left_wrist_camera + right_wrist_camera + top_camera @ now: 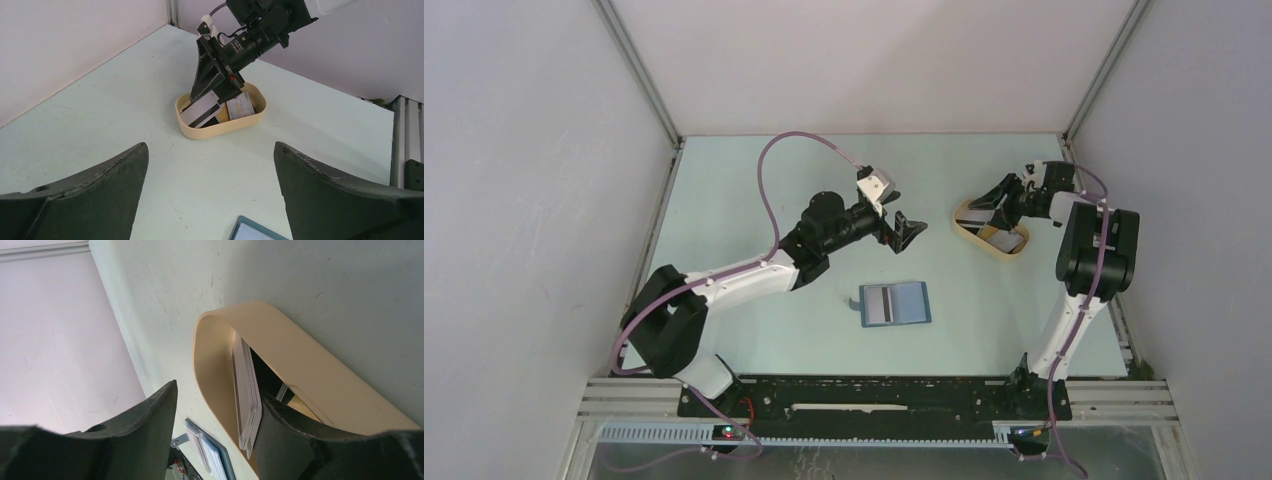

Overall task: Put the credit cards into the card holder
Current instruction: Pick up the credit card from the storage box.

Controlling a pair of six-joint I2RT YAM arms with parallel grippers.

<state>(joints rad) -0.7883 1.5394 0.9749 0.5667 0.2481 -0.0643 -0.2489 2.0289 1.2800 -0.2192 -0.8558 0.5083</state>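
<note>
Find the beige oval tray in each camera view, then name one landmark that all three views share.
Top external: beige oval tray right of centre.
Left wrist: tray upper centre, credit cards inside.
Right wrist: tray from centre to lower right, seen close up.
Shared landmark: the blue card holder, at the bottom edge in both wrist views.
</note>
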